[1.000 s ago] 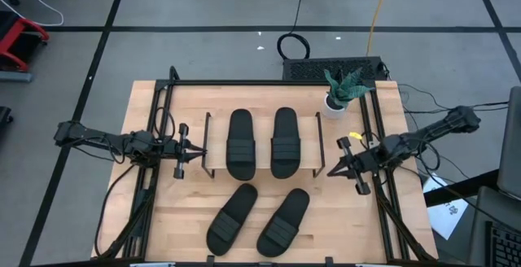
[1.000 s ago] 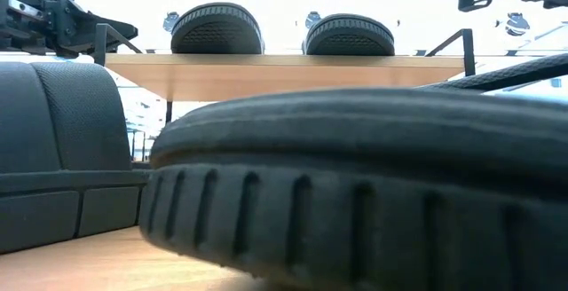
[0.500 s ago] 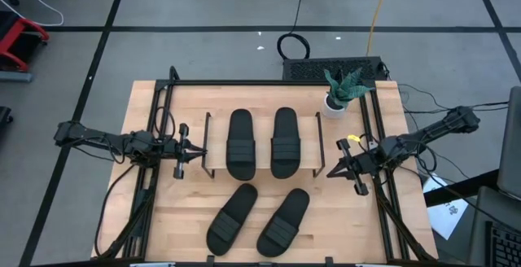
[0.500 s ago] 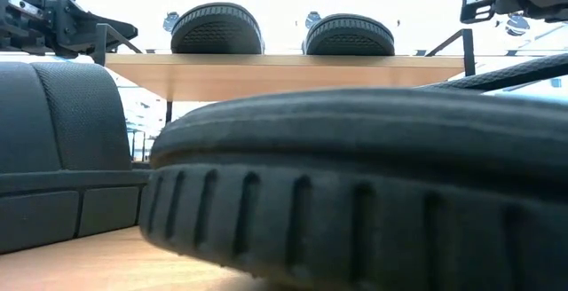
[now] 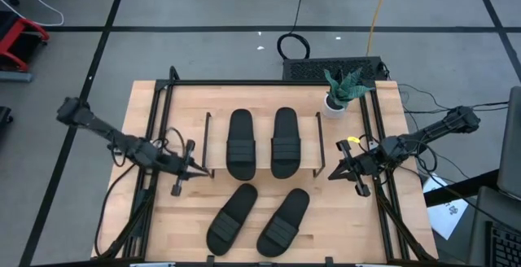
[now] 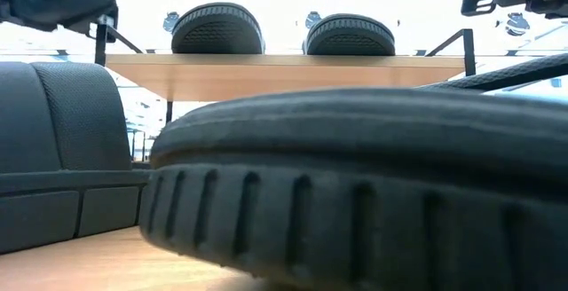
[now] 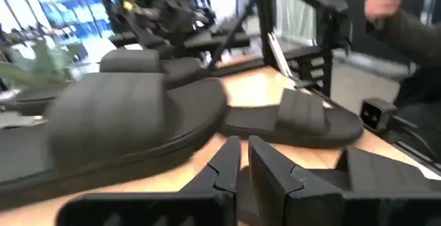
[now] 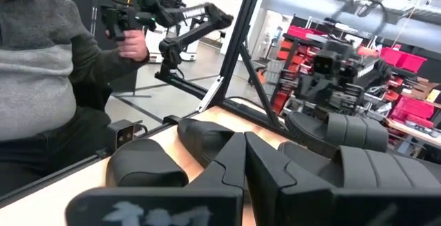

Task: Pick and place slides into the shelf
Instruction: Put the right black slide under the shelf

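Hovering with fingers together, left gripper beside low light-wood shelf holding two black ribbed-strap slides, right gripper together too.

matt black ribbed slides, light wood shelf

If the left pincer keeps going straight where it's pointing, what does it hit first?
Probably the shelf: the left pincer points at its near-left corner. Height is unclear, so it might slip under the board.

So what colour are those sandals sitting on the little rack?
Both sandals are plain black, with ribbed straps; the rack top is light wood. The high view shows this best.
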{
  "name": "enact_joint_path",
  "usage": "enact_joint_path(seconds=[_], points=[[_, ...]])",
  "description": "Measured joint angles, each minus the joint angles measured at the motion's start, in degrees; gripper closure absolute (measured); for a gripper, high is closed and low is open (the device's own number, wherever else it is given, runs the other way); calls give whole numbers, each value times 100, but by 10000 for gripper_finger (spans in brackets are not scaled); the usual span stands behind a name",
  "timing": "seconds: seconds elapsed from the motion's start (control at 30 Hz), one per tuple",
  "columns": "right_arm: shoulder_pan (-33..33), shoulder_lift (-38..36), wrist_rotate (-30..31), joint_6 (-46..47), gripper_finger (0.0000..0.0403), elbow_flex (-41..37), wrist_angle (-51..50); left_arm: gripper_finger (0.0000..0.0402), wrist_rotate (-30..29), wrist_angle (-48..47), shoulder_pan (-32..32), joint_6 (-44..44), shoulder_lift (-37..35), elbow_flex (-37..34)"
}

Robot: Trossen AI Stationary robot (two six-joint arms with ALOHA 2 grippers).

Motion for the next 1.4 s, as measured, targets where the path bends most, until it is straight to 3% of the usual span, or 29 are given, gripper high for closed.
enact_joint_path(seconds=[0.2,0.37,0.77,0.97,1.17,1.4], points=[[0,-4,11,-2,403,0,23,369,-980,-41,-898,202,2261,1169],[-2,-4,15,-2,403,2,155,369,-1399,16,-1145,553,3819,2142],[-1,0,13,-82,403,2,311,369,-1899,0,-1178,1097,6187,4292],[0,-1,9,188,403,2,368,365,-1895,-929,-1148,1080,7248,5626],[0,0,-9,452,403,2,366,306,-1556,-2543,-1129,260,8086,7121],[0,0,-23,442,403,2,366,190,-1037,-3136,-1215,329,8492,8155]])
